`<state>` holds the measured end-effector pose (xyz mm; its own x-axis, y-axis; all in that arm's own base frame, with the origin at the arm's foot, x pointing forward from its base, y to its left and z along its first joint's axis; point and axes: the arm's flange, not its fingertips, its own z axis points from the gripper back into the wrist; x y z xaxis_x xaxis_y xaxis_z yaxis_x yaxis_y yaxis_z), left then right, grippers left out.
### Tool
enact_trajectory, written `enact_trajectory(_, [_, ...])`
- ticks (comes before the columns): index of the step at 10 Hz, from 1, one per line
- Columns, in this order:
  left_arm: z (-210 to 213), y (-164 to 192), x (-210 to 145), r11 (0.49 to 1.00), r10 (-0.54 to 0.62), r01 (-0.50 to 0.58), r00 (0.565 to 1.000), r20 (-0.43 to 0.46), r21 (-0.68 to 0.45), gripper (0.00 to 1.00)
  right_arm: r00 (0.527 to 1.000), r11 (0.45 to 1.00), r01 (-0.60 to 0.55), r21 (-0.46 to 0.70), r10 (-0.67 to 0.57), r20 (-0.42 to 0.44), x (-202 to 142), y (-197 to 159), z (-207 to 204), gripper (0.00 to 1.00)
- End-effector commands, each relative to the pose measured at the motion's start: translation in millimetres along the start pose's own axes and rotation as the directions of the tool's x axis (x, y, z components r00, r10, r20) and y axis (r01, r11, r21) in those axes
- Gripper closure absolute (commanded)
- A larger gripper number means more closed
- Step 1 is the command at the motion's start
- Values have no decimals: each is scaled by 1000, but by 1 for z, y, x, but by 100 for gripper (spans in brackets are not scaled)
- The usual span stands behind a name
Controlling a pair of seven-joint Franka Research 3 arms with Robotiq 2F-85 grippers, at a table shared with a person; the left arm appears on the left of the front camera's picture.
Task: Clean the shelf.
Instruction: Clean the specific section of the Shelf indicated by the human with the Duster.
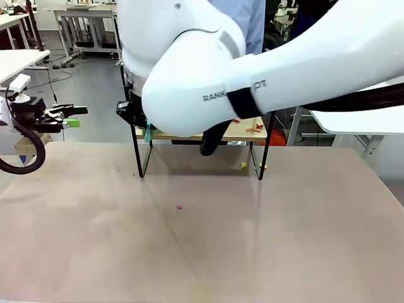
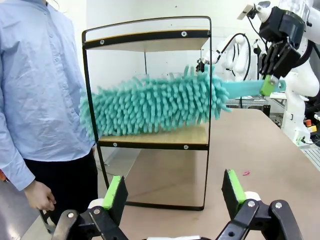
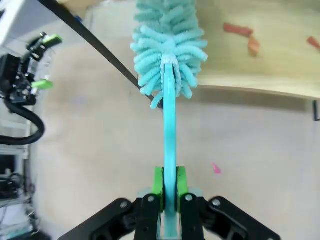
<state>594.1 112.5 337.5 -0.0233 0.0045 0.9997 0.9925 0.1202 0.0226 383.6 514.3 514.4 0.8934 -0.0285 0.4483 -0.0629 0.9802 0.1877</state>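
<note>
The shelf (image 2: 146, 141) stands on the table, a black frame with two wooden boards; its lower board (image 1: 251, 132) peeks out behind my right arm. A teal fluffy duster (image 2: 150, 105) reaches into the shelf, its head over the lower board. My right gripper (image 3: 170, 182) is shut on the duster's flat teal handle (image 2: 245, 88), off to the shelf's side. Orange scraps (image 3: 237, 29) lie on the board (image 3: 260, 70). My left gripper (image 2: 175, 192) is open and holds nothing, facing the shelf from a distance; it hovers at the table's left edge (image 1: 66, 117).
A person in a blue shirt (image 2: 35, 90) stands close beside the shelf, hand (image 2: 40, 195) hanging down. A pink scrap (image 1: 178, 206) and yellow scraps (image 1: 243, 165) lie on the table (image 1: 202, 252). My right arm (image 1: 252, 69) blocks much of the front view.
</note>
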Motion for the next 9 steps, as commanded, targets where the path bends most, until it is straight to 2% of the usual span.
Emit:
enact_trajectory(1, [0,-1,4,1000,0,0,1000,1,1,0,1000,999,18,-26,-18,-1,0,17,-11,87])
enact_trajectory(3, [0,-1,4,1000,0,0,1000,1,1,0,999,999,30,-38,-31,-28,-3,12,-21,87])
enact_trajectory(4, [0,-1,4,1000,0,0,1000,1,1,0,1000,1000,-7,-15,6,-24,-4,8,-20,87])
enact_trajectory(8, [0,-1,4,1000,0,0,1000,1,1,0,1000,1000,-8,-27,7,-25,-5,9,-24,87])
enact_trajectory(9, [0,-1,4,1000,0,0,1000,1,1,0,998,999,22,-44,-25,-59,1,-13,-25,87])
